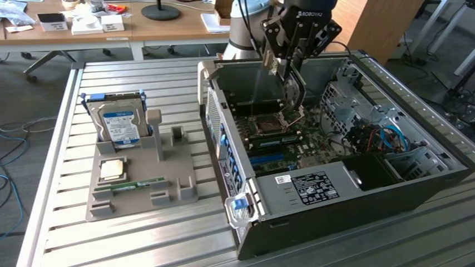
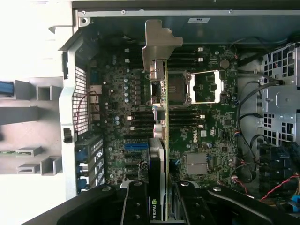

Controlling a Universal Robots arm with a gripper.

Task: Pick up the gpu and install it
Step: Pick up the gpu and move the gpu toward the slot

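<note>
1. Nearest the exterior camera, the bare slats of the tabletop (image 1: 148,239) run out under the lower edge. The front corner of the open computer case (image 1: 356,222) stands on them.
2. At the exterior view's left, a grey holder (image 1: 137,203) carries an upright hard drive (image 1: 119,125), a square processor chip (image 1: 113,168) lying flat, and a narrow green memory stick (image 1: 139,185).
3. A strip of bare slats lies between the holder and the case wall.
4. Inside the case the motherboard (image 1: 297,144) is open from above. The labelled power supply (image 1: 312,186) bounds it at the near side.
5. Over the board hangs the tool (image 1: 286,68), clenched on the gpu (image 1: 295,94), which is upright and edge-on. The arm (image 1: 239,33) behind is cut off at the top edge.
6. In the wrist view the tool (image 2: 161,190) has its fingers (image 2: 136,206) pressed on both faces of the gpu (image 2: 156,159), and the silver bracket (image 2: 159,42) is at the far end. The card's body hides its lower edge, but the card hangs clear above the slots.
7. At the exterior view's right, drive cages (image 1: 349,105) and red and blue cables (image 1: 386,139) crowd the case, and its far corner is cropped.
</note>
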